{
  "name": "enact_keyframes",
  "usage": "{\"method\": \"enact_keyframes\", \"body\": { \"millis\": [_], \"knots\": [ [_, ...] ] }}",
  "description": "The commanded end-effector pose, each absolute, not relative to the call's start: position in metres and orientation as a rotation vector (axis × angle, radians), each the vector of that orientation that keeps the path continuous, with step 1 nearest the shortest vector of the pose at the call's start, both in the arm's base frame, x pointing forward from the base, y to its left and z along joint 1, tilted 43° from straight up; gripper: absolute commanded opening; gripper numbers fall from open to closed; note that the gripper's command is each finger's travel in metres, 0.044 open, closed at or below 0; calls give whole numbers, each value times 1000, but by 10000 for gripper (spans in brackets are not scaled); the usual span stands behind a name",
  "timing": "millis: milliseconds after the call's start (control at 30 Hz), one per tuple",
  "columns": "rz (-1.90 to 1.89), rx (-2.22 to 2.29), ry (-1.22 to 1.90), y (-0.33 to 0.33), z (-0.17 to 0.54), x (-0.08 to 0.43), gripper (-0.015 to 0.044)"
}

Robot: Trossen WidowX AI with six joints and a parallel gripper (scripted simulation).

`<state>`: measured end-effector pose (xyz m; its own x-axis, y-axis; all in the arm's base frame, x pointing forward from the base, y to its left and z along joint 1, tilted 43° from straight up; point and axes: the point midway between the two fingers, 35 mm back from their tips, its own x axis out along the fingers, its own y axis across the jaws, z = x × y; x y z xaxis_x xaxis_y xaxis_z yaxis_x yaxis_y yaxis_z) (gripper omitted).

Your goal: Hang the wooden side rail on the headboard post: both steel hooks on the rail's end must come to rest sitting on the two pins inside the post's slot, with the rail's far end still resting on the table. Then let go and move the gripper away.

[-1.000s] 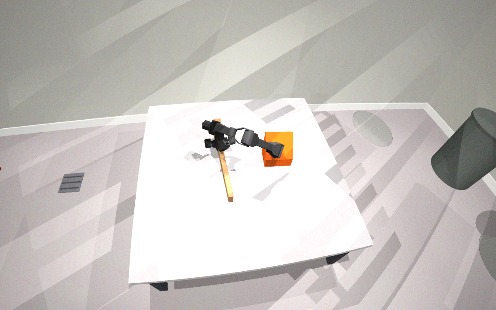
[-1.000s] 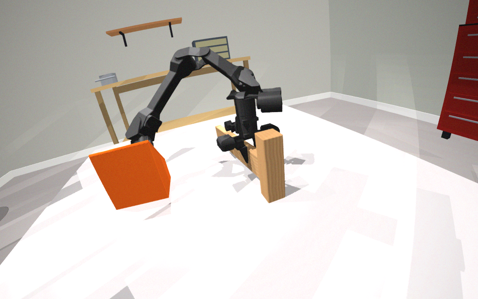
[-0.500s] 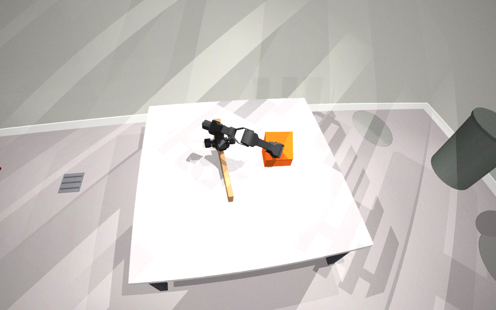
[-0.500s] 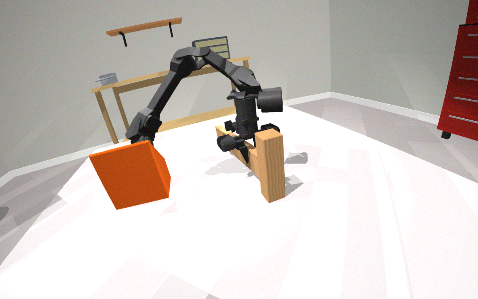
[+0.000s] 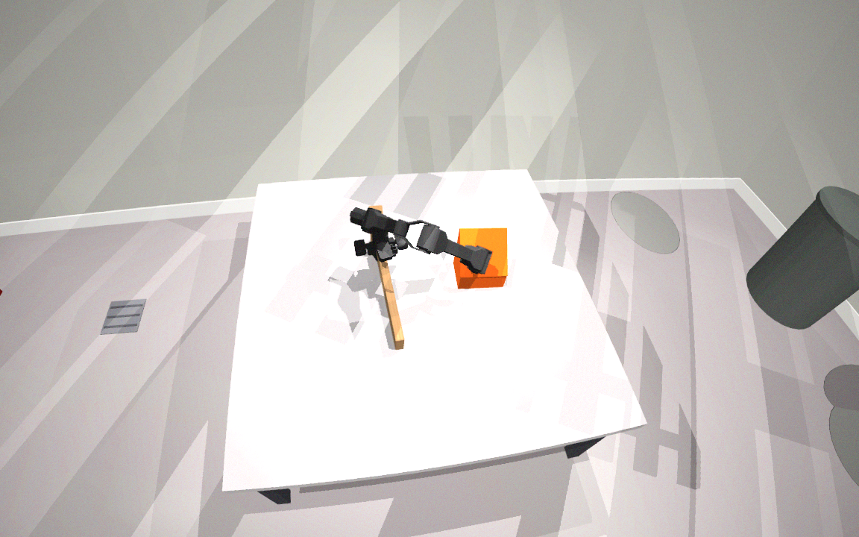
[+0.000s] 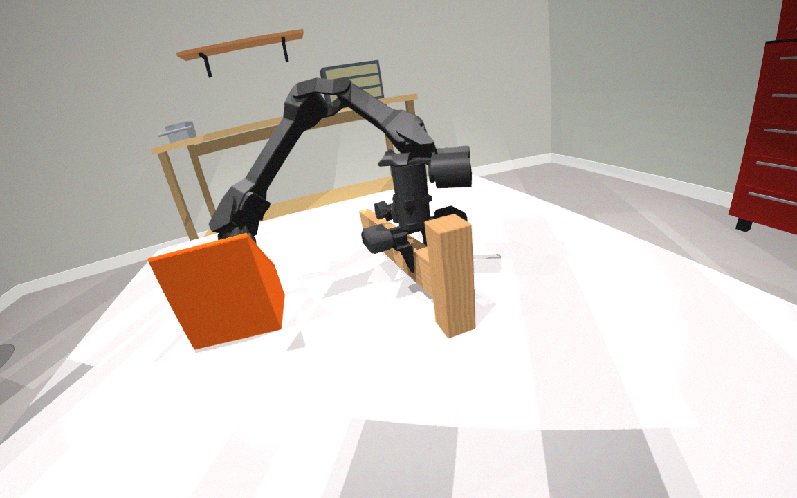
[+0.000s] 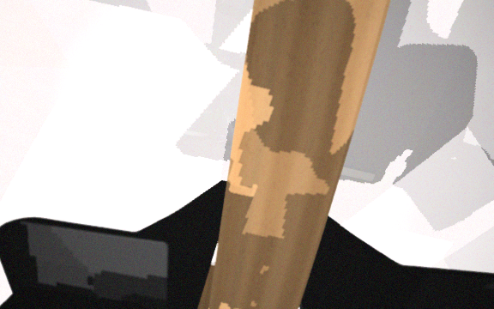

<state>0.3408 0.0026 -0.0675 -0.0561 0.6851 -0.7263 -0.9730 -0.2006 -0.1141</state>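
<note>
The wooden side rail (image 5: pixel 387 287) (image 6: pixel 424 272) (image 7: pixel 298 86) runs away from the upright headboard post (image 6: pixel 454 278), whose top shows behind the arm in the top view. The rail's near end is at the post's inner face, above the table's surface. I cannot see a gap there. The far end is low, apparently on the table. My gripper (image 6: pixel 418 254) (image 7: pixel 274 202) points down close to the post and is shut on the rail, one finger on each side. The steel hooks, the slot and its pins are hidden, so I cannot tell whether the hooks sit on the pins.
The arm's base stands on an orange block (image 5: pixel 486 240) (image 6: pixel 215 303), to the side of the rail on the white table (image 5: pixel 326 414). Off the table are a workbench (image 6: pixel 234 133), a wall shelf (image 6: pixel 240 44), a red drawer cabinet (image 6: pixel 791 142) and a grey bin (image 5: pixel 813 267).
</note>
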Motion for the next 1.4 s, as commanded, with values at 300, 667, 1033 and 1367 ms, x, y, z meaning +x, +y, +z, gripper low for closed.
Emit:
{"method": "enact_keyframes", "body": {
  "millis": [300, 667, 1033, 1367],
  "knots": [
    [1601, -805, 493, -6, -68, 343, 0],
    [1601, -805, 493, -6, -69, 342, 0],
    [1601, -805, 493, -7, -70, 343, 0],
    [1601, -805, 493, -8, -70, 343, 0]
  ]
}}
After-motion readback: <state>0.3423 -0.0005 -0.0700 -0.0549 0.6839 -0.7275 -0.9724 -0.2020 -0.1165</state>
